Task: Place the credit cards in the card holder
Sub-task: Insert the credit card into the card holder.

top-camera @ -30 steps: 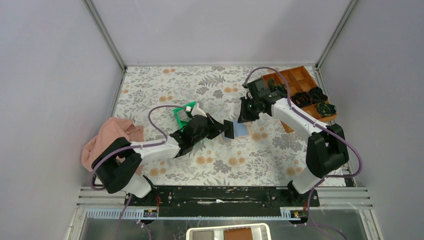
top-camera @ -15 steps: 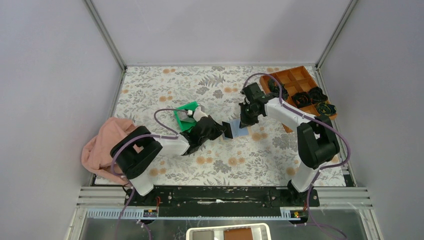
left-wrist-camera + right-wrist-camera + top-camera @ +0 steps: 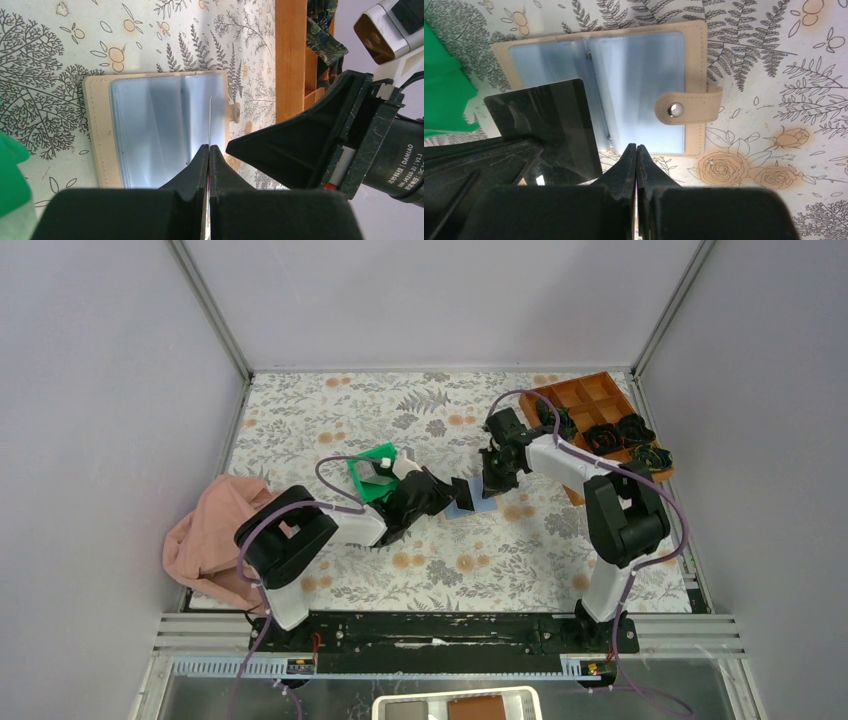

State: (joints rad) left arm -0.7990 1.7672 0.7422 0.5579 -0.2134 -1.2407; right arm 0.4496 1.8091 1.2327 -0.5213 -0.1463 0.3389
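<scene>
The card holder (image 3: 634, 75) lies open on the floral mat, blue-grey inner face up, with its snap tab (image 3: 686, 111) to the right. In the top view the card holder (image 3: 478, 504) sits between the two grippers. My left gripper (image 3: 209, 146) is shut on a dark credit card (image 3: 549, 125), which the left wrist view shows edge-on as a thin line (image 3: 210, 117) over the holder's inner face (image 3: 160, 130). My right gripper (image 3: 636, 146) is shut with nothing between its fingers, and its tips are at the holder's near edge. Whether the tips touch the holder cannot be told.
The green tray (image 3: 372, 472) sits just left of the left gripper (image 3: 447, 495). An orange-brown compartment box (image 3: 590, 400) with dark rosette lumps (image 3: 630, 435) stands at the back right. A pink cloth (image 3: 215, 530) lies at the left edge.
Both arms have swung their elbows in toward the middle. The right gripper has shifted slightly toward the holder. The card remains in the left gripper at the holder's left side.
</scene>
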